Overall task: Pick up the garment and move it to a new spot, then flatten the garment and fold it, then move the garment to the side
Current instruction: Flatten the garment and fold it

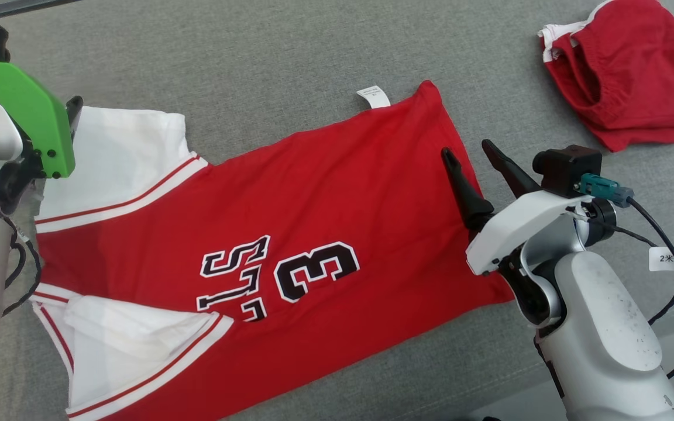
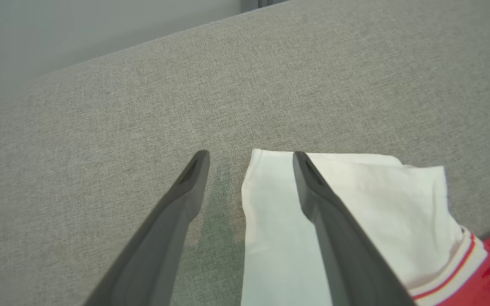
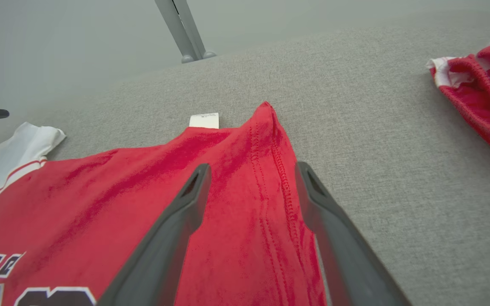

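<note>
The garment (image 1: pixel 290 234), a red jersey with white sleeves and black-and-white lettering, lay spread almost flat on the grey fabric surface (image 1: pixel 267 64). It ran from the lower left of the head view toward the centre right, with its sleeves at the left and its hem at the right. A small white label (image 1: pixel 374 96) stuck out from its upper edge near the top hem corner. The right gripper (image 1: pixel 467 148) stood at the centre right of the head view, its two dark fingers parted and holding nothing. In the right wrist view the stitched hem lay between them, the left-hand finger over red cloth and the right-hand one over the hem's edge and bare grey surface. Whether the tips touched the cloth could not be told. The left gripper (image 2: pixel 250 157), behind a green bracket (image 1: pixel 27 111) at the upper left of the head view, was likewise spread and empty. In the left wrist view one finger crossed the white sleeve (image 2: pixel 355 199) and the other the grey surface. A crumpled red piece of clothing (image 1: pixel 623 70) with white trim sat in the upper right corner of the head view, well apart.
</note>
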`<state>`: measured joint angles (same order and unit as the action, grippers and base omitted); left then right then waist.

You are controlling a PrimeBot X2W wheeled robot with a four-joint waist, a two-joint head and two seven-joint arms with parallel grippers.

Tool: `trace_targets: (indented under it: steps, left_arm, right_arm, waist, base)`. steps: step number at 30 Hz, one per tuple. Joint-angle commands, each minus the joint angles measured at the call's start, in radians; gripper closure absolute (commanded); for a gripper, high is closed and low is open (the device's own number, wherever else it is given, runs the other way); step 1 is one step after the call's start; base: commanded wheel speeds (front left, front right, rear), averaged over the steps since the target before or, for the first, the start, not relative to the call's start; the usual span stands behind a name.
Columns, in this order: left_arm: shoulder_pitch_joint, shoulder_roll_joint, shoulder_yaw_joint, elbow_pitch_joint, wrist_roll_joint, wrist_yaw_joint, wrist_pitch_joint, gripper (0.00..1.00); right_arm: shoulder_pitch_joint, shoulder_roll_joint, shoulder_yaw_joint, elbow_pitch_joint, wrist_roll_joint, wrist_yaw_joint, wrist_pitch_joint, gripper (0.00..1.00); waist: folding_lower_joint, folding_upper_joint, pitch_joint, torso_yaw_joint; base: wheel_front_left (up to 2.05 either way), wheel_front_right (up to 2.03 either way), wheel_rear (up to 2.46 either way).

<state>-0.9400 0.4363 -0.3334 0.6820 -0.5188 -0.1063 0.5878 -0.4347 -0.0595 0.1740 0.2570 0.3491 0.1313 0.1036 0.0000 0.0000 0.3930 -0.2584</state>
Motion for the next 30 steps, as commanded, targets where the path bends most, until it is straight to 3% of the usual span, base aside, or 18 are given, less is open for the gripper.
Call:
trace_targets:
  steps: [1, 9, 10, 11, 12, 13, 14, 15, 22, 30]
  left_arm:
    - [-0.015, 0.014, -0.004, 0.012, 0.006, 0.005, 0.007, 0.00]
    - [-0.015, 0.042, 0.004, 0.084, 0.003, 0.043, 0.030, 0.00]
    - [-0.011, 0.043, 0.004, 0.090, -0.003, 0.041, 0.039, 0.04]
    - [-0.005, 0.040, 0.005, 0.096, -0.015, 0.035, 0.051, 0.35]
    - [-0.001, 0.037, 0.005, 0.098, -0.020, 0.030, 0.059, 0.56]
    - [0.003, 0.033, 0.004, 0.096, -0.026, 0.025, 0.068, 0.68]
    - [0.006, 0.029, 0.002, 0.093, -0.032, 0.021, 0.072, 0.91]
    - [0.007, 0.027, 0.001, 0.086, -0.037, 0.018, 0.074, 1.00]
    - [-0.005, -0.009, -0.001, 0.029, -0.072, -0.002, 0.012, 1.00]
    - [-0.010, -0.059, 0.010, -0.073, -0.129, -0.017, -0.116, 1.00]
  right_arm:
    - [-0.018, -0.003, 0.004, 0.006, 0.005, -0.001, -0.009, 0.00]
    - [-0.050, -0.007, 0.024, 0.032, 0.017, -0.001, -0.023, 0.00]
    - [-0.052, -0.008, 0.025, 0.033, 0.017, -0.001, -0.024, 0.00]
    - [-0.053, -0.010, 0.026, 0.034, 0.018, -0.001, -0.024, 0.00]
    - [-0.056, -0.012, 0.027, 0.035, 0.018, -0.001, -0.025, 0.00]
    - [-0.062, -0.016, 0.027, 0.036, 0.017, -0.001, -0.024, 0.00]
    - [-0.068, -0.020, 0.027, 0.038, 0.013, -0.001, -0.022, 0.00]
    - [-0.077, -0.025, 0.028, 0.041, 0.008, -0.001, -0.018, 0.00]
    - [-0.178, -0.068, 0.048, 0.109, -0.028, -0.001, 0.017, 0.00]
    - [-0.334, -0.160, 0.085, 0.308, -0.086, -0.002, 0.083, 0.00]
  waist:
    - [0.0000, 0.0000, 0.034, -0.038]
    - [0.0000, 0.0000, 0.042, -0.065]
    - [0.0000, 0.0000, 0.043, -0.066]
    - [0.0000, 0.0000, 0.043, -0.067]
    - [0.0000, 0.0000, 0.042, -0.067]
    - [0.0000, 0.0000, 0.042, -0.065]
    - [0.0000, 0.0000, 0.041, -0.062]
    - [0.0000, 0.0000, 0.040, -0.058]
    - [0.0000, 0.0000, 0.017, 0.001]
    - [0.0000, 0.0000, -0.011, 0.120]
  base:
    - [0.00, 0.00, 0.00]
    - [0.00, 0.00, 0.00]
    - [0.00, 0.00, 0.00]
    - [0.00, 0.00, 0.00]
    - [0.00, 0.00, 0.00]
    - [0.00, 0.00, 0.00]
    - [0.00, 0.00, 0.00]
    - [0.00, 0.00, 0.00]
    - [0.00, 0.00, 0.00]
    - [0.00, 0.00, 0.00]
